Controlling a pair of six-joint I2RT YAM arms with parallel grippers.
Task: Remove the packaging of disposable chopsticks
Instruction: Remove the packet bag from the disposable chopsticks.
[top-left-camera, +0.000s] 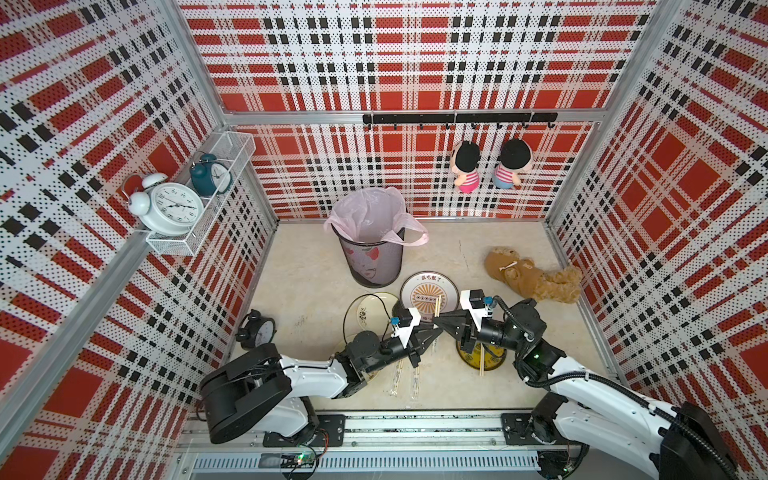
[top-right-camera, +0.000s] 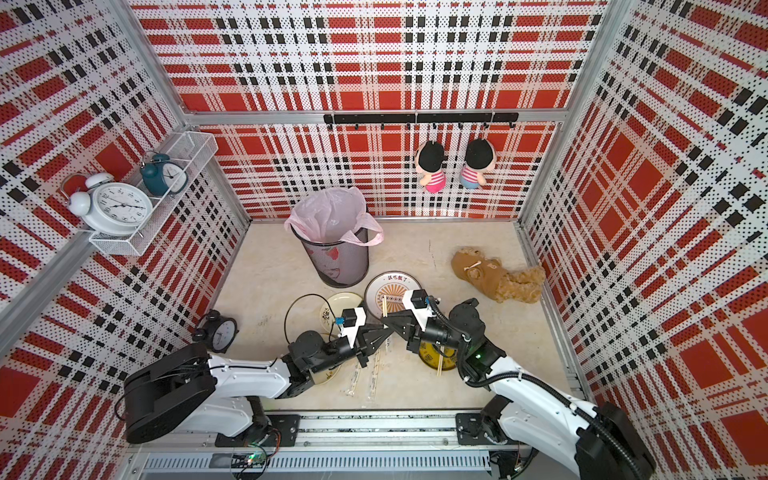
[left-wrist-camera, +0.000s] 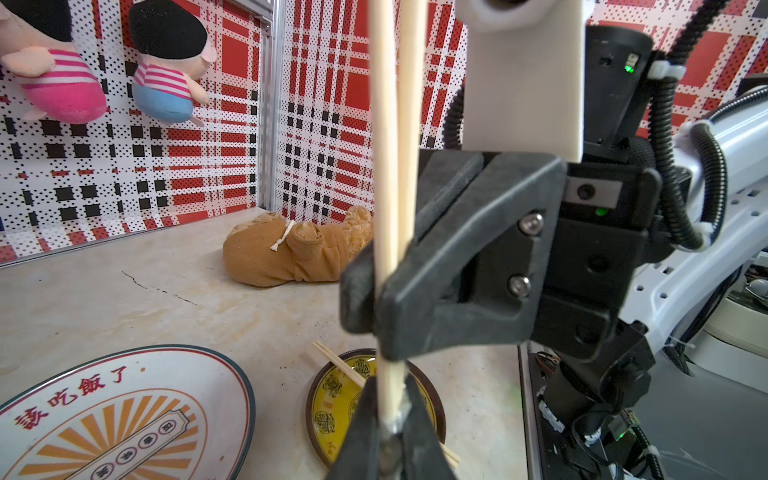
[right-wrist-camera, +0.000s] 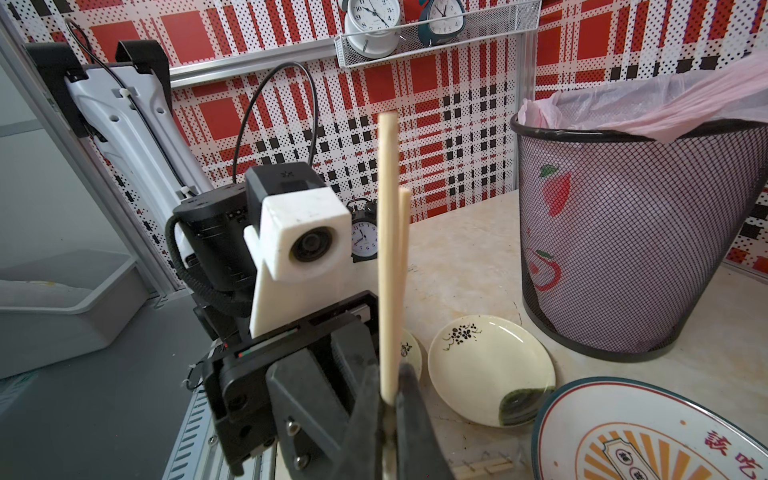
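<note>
Left wrist view. Shows a pair of disposable chopsticks gripped at two places along its length, pale and bare past the farther grip. Finds the fingers of the right gripper clamped shut across both sticks partway along. Catches the fingers of the left gripper pinched tight on one end of the same pair, with a crinkle of clear packaging at the very tips. Gives no way of telling the wrapping's extent beyond that pinch.

Right wrist view: confirms the right-hand pinch, with both sticks rising bare from it.

Both top views: place the two grippers tip to tip above the worktop, between a large patterned plate and a yellow plate, with the held pair's free end over the large plate. Pick out a second bare pair lying across the yellow plate. Spot two further sleeves side by side on the worktop, just beside the left arm's wrist, contents too small to make out. Take in a mesh bin with a pink liner, upright behind the plates.
</note>
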